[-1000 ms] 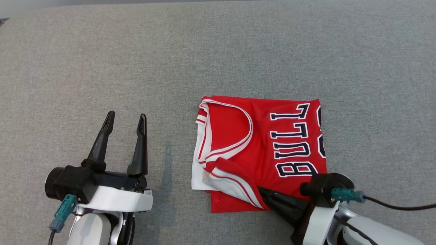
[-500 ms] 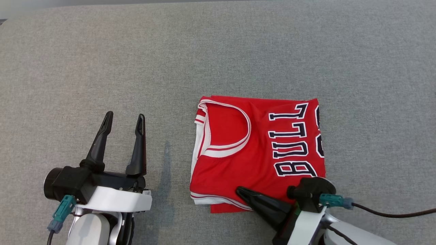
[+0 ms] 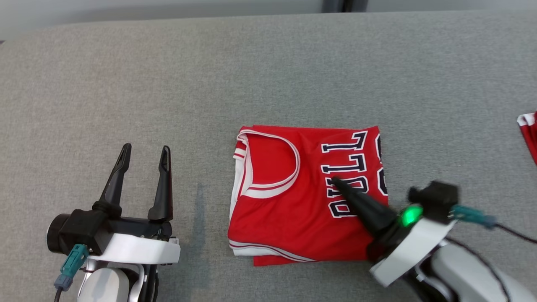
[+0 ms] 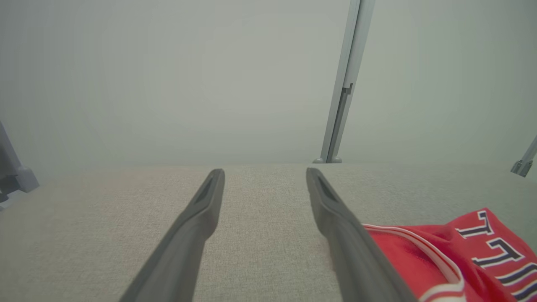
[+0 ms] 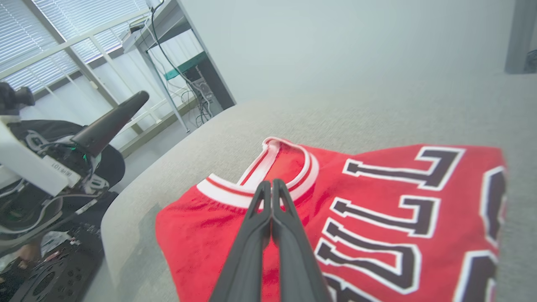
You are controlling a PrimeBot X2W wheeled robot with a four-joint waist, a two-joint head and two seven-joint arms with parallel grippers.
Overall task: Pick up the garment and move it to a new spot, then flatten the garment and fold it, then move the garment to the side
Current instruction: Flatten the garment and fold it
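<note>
Head view looks down on a broad grey fabric surface [image 3: 126, 84], finely woven, with a pale wall [image 3: 168, 8] beyond its far edge. The folded red garment [image 3: 285, 218] lies flat a little right of the middle, its white-trimmed neckline [image 3: 272, 188] toward the robot's left and its dark lettering [image 3: 340, 169] toward the right. At the far right edge of that view a corner of another red cloth [image 3: 529, 136] shows, well apart from the garment. Bare surface spreads wide on the left and beyond the garment; the left wrist view shows the far edge with a grey upright [image 4: 342, 84] standing behind it. The right wrist view shows the rounded left edge of the surface, with window blinds [image 5: 42, 37] and a desk [image 5: 184, 63] hung with cables past it. The left gripper [image 3: 145, 147] hovers left of the garment, apart from it, fingers pointing away from the robot and spread wide, empty. The right gripper [image 3: 334, 181] reaches in from the lower right, slanting over the lettering, fingers pressed together with nothing between them; whether the tips touch the cloth I cannot tell
</note>
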